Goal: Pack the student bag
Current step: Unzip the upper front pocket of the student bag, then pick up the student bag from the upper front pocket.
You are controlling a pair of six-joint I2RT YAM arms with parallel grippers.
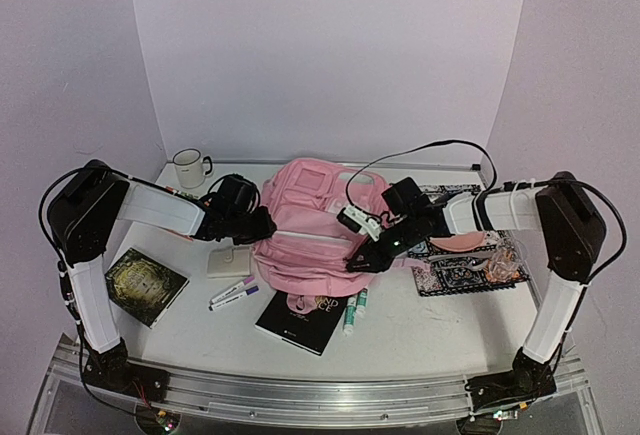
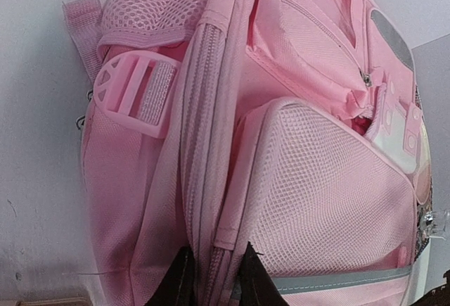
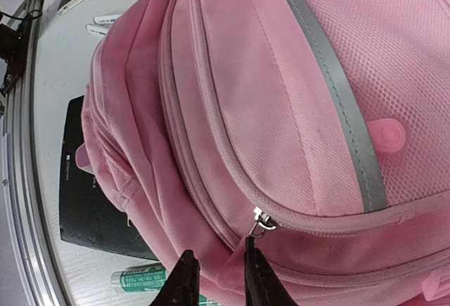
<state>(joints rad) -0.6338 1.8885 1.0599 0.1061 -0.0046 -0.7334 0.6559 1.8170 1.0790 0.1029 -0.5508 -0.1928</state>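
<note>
Plainly, little is packed: a notebook (image 1: 303, 320), markers (image 1: 233, 293) and green tube (image 1: 355, 313) lie loose on the near worktop (image 1: 200, 340). Beyond, the student bag (image 1: 315, 230) lies mid-worktop, seemingly zipped. The left tool (image 2: 214, 278) pinches its side seam. The right tool (image 3: 220, 278) sits narrow beside a zip pull (image 3: 261, 223); whether it grips, I cannot tell.

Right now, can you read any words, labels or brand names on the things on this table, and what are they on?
None reads clearly.
Black notebook: gold lettering, too blurred.
Green tube: print too blurred.
Dark book: gold pattern, nothing legible.
</note>
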